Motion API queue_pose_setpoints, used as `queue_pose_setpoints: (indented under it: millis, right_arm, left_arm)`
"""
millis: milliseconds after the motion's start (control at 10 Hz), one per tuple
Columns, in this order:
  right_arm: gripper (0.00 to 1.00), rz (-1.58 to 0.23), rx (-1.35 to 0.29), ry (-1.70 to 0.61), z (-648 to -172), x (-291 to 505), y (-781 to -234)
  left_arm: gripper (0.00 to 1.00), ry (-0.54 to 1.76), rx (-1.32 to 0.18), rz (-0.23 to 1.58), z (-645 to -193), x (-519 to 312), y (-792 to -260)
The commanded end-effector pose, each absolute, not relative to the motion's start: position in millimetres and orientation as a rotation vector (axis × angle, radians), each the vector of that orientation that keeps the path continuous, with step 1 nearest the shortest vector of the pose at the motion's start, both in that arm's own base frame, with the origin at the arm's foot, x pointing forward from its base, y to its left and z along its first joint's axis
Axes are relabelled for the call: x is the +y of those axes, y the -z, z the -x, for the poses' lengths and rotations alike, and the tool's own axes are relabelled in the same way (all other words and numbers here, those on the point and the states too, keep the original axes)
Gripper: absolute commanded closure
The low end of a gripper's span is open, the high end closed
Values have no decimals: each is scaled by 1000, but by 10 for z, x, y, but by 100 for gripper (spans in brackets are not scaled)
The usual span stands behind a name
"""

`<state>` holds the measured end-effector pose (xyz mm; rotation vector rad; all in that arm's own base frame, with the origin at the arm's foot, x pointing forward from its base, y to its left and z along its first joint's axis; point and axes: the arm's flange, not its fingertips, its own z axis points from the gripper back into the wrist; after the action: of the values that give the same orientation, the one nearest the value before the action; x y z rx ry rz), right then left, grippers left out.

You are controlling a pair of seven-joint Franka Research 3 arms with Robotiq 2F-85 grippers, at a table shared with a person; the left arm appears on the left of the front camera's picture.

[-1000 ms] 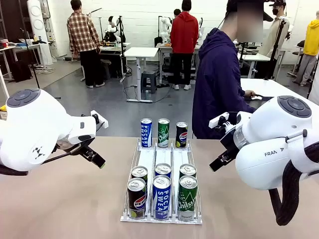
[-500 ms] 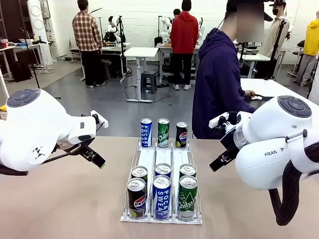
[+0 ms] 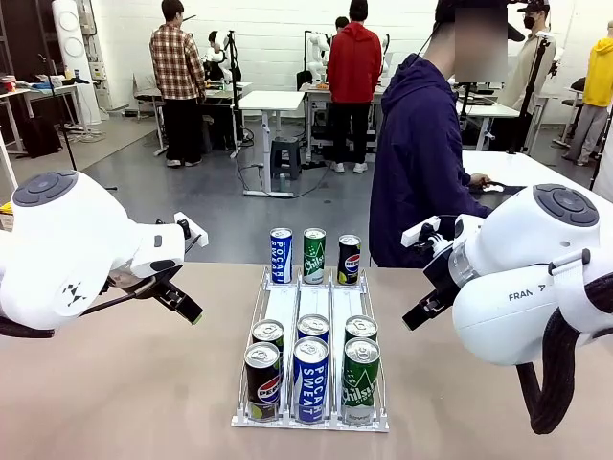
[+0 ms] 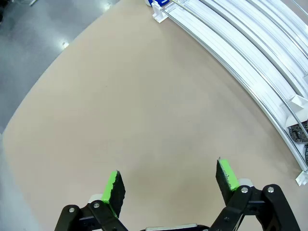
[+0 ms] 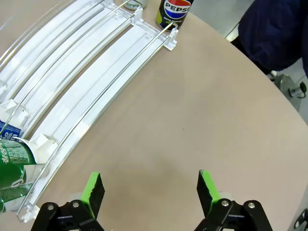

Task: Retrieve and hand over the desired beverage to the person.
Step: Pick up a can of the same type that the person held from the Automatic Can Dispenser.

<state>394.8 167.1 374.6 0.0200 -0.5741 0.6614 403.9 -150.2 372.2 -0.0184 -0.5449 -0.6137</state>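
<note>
A white three-lane rack stands mid-table. Three cans are at its far end: a blue Pocari Sweat, a green Chilsung and a Pepsi. Several more cans crowd the near end, with a Pepsi, a Pocari Sweat and a green can in front. Nothing marks one can as the desired beverage. The person in a dark hooded sweatshirt stands behind the far edge, turned to the right. My left gripper hangs open over bare table left of the rack. Right of the rack, my right gripper is open too, the Pepsi can far ahead.
Bare tan tabletop lies on both sides of the rack. In the front view the left gripper and right gripper hover level with the rack's middle. The table edge runs near the person's sweatshirt.
Both arms and the cans are where they were. Far back, a person in a plaid shirt has stepped a little to the right.
</note>
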Motion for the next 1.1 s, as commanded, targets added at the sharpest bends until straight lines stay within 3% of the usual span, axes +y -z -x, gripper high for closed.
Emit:
queue_pose_setpoints:
  millis: [0,100,300,600,1000]
  right_arm:
    - [0,-20,-574,-661,-3948,1671,-3745]
    - [0,-20,-574,-661,-3948,1671,-3746]
    - [0,66,-657,-678,-3393,1860,-4337]
    - [0,111,-698,-634,-3181,1952,-5222]
    - [0,101,-842,-582,-2772,1967,-6040]
  left_arm:
    - [0,613,-545,19,-4040,-1500,-3722]
    - [0,614,-545,18,-4039,-1502,-3722]
    - [0,671,-657,15,-3497,-1376,-4710]
    - [0,738,-661,-78,-3036,-1365,-5843]
    - [0,704,-659,-102,-2942,-1293,-6248]
